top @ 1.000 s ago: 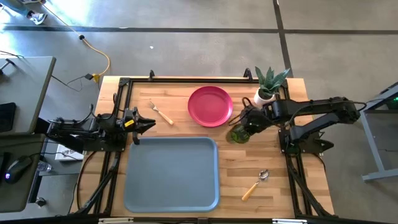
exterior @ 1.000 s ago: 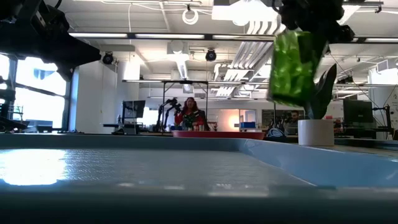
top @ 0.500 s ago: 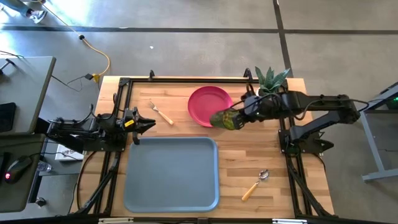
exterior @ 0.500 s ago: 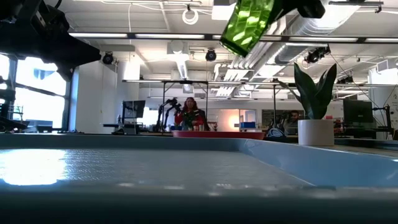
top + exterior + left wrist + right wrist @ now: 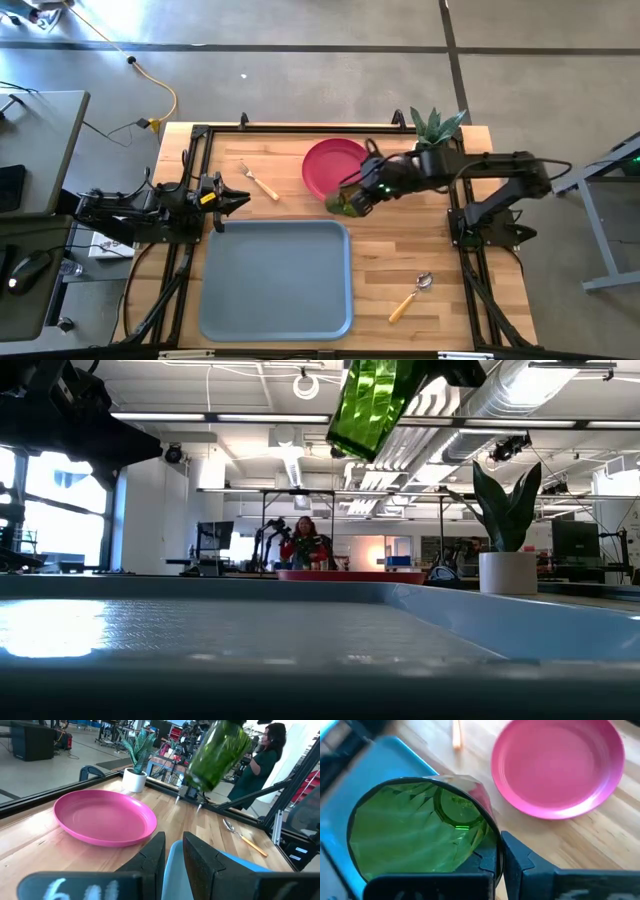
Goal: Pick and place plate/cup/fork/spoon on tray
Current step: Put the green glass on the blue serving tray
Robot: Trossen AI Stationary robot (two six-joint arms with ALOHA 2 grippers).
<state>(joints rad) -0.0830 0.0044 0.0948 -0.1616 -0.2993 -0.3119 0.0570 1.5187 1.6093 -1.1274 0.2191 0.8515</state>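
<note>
One cup (image 5: 352, 199) is carried tilted, clamped by its rim in the right gripper (image 5: 368, 190), at the plate's (image 5: 330, 165) five o'clock, just short of the tray (image 5: 275, 280), so a slip or tumble is risked on release; the parked left gripper's (image 5: 235, 200) narrowly parted jaws are slightly open.

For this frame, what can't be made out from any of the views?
- Right gripper: its fingertips pinch the cup's rim between them in the right wrist view, so the exact contact is hidden.
- Fork: the right wrist view's upper edge cuts it to a bit of handle; too small from above for detail.
- Tray: it fills the low view's foreground, hiding the tabletop, the fork and the spoon.
- Left gripper: nothing shows between its fingers.
</note>
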